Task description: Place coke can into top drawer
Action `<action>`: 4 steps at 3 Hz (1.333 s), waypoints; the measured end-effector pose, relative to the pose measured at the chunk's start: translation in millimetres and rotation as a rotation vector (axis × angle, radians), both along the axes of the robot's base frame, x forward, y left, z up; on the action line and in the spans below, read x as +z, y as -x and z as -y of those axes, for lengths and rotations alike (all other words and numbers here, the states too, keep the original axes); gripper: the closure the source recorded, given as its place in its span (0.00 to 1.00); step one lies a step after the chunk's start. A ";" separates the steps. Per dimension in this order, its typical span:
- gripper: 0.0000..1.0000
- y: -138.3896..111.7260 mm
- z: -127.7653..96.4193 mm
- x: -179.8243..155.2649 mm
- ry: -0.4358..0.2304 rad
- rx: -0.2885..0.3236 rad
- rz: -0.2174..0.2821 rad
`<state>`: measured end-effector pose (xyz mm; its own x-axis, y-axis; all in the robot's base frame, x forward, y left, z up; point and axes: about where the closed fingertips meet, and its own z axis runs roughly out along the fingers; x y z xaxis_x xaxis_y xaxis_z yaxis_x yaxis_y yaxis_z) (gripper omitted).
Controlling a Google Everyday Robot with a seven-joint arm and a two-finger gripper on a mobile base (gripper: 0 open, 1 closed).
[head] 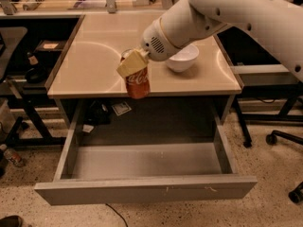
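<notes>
The red coke can (138, 81) with white script hangs in the air at the front edge of the beige tabletop (94, 60), held upright. My gripper (132, 64), with cream-coloured fingers, is shut on the coke can near its top. The white arm reaches in from the upper right. The top drawer (144, 188) is pulled wide open below the table, its grey inside bare but for a few small things at the back left. The can is above the drawer's back part.
A white bowl (182, 58) sits on the tabletop to the right of the can, partly behind my arm. Desks with clutter stand at the left and back. An office chair base (284, 136) is at the right. A bottle (12, 156) lies on the floor at the left.
</notes>
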<state>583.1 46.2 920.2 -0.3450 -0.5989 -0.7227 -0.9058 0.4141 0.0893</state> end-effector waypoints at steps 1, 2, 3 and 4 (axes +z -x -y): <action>1.00 12.1 1.2 -15.4 -0.007 -0.026 -0.029; 1.00 40.6 4.6 -35.8 -0.048 -0.111 -0.063; 1.00 68.4 5.2 -79.9 -0.070 -0.179 -0.120; 1.00 94.8 -1.8 -126.7 -0.085 -0.208 -0.204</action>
<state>488.3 48.0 793.5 -0.5973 -0.4403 -0.6703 -0.7620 0.5723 0.3031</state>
